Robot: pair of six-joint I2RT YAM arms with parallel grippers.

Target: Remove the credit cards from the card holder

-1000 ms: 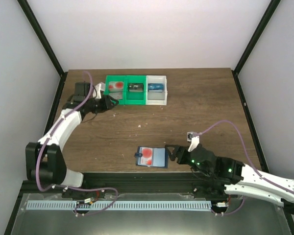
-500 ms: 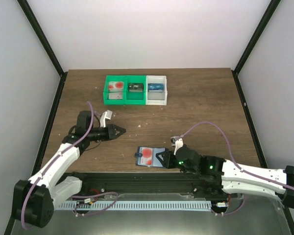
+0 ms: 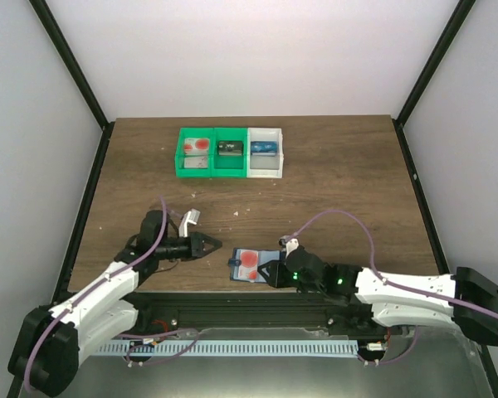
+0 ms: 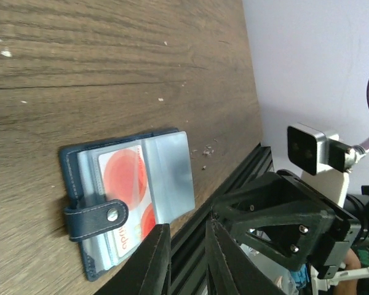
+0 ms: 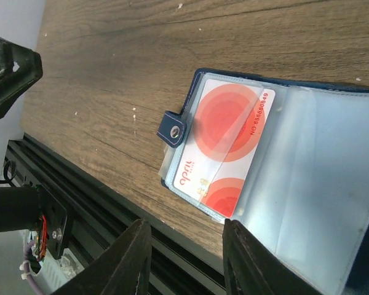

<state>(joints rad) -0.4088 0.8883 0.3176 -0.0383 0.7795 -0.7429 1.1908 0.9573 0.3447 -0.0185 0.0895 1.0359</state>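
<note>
Card holder (image 4: 166, 166) lies spread flat at the near edge of the table (image 3: 332, 191), between the arms, pockets up, so the one credit card (image 5: 224, 144) in view can seemingly slide out toward the snap tab. Right gripper (image 5: 186, 230) hangs over the empty pocket, jaws apart and empty, probably to pin it; left gripper (image 4: 186, 246), jaws narrowly parted on nothing, points at the tab side. Dark blue cover, pale blue sleeves — the whitish card shows red discs.

Bright, even overhead light is washing the scene, with shadows falling soft and faint. Pockets of the card holder (image 5: 320, 184) are showing mild sheen. Fingers (image 5: 132, 258) of the right gripper (image 5: 186, 228) are blurring close up.
</note>
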